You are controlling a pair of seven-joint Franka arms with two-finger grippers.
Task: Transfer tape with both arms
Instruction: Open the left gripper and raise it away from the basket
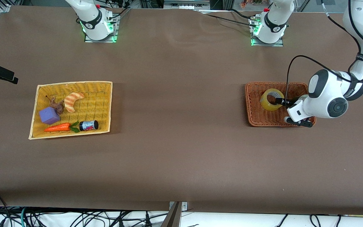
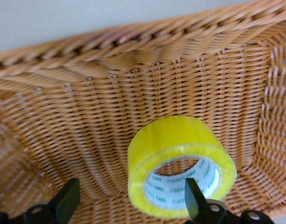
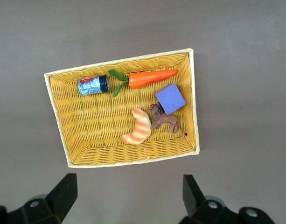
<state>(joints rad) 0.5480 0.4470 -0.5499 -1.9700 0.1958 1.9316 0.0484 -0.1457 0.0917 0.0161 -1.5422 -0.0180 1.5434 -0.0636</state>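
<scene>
The tape (image 1: 270,99), a yellow roll, lies flat in the brown wicker basket (image 1: 250,107) at the left arm's end of the table. My left gripper (image 1: 282,103) is low in that basket, open, and points mostly down at the roll. In the left wrist view the tape (image 2: 175,140) has one fingertip (image 2: 193,198) in front of its round hole, and the other fingertip (image 2: 68,199) stands well apart over bare wicker (image 2: 87,121). My right gripper (image 3: 129,198) is open and holds nothing, high over the table beside the yellow basket (image 3: 56,109).
The yellow basket (image 1: 106,104) at the right arm's end holds a croissant toy (image 1: 73,100), a purple cube (image 1: 49,115), a carrot (image 1: 58,127), a small dark jar (image 1: 89,125) and a brown animal figure (image 1: 57,105). Bare brown table lies between the two baskets.
</scene>
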